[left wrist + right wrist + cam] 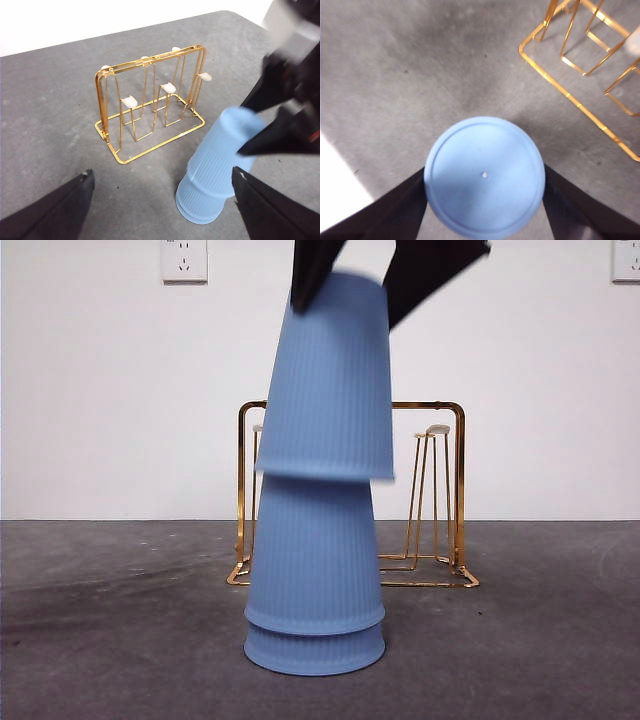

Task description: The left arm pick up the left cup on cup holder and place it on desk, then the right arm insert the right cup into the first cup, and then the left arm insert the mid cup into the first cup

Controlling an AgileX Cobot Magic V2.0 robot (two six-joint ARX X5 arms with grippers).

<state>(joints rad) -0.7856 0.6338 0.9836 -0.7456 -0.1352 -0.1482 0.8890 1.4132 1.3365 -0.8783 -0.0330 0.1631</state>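
Fingers of the right gripper [345, 285] clamp the top cup [330, 380], tilted over stacked cups [314, 570]; left fingers [45, 210] spread.

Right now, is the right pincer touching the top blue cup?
Touching. In the right wrist view, the right pincer has its black jaws pressed against both sides of the top blue cup, with no gap showing.

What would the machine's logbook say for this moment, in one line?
right gripper: shut on top blue cup, tilted over stacked cups on desk | left gripper: open, empty | cup holder: bare
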